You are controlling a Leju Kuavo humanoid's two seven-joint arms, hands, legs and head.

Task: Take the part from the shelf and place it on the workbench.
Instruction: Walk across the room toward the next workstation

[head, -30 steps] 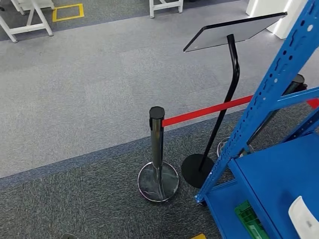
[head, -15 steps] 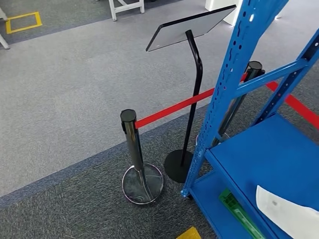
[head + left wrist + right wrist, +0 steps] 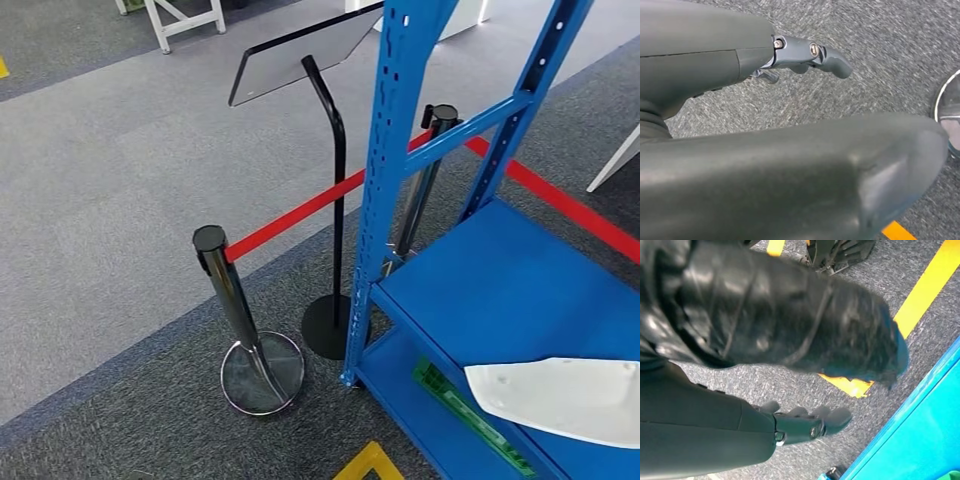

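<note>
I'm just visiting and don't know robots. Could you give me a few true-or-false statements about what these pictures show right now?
1. A white part lies on the blue shelf. True.
2. The left hand holds the white part. False: it hangs over the carpet, holding nothing.
3. A red belt runs from the chrome post. True.
4. The right hand rests on the shelf. False: it hangs over the carpet beside the shelf.
5. The shelf frame is yellow. False: blue.
</note>
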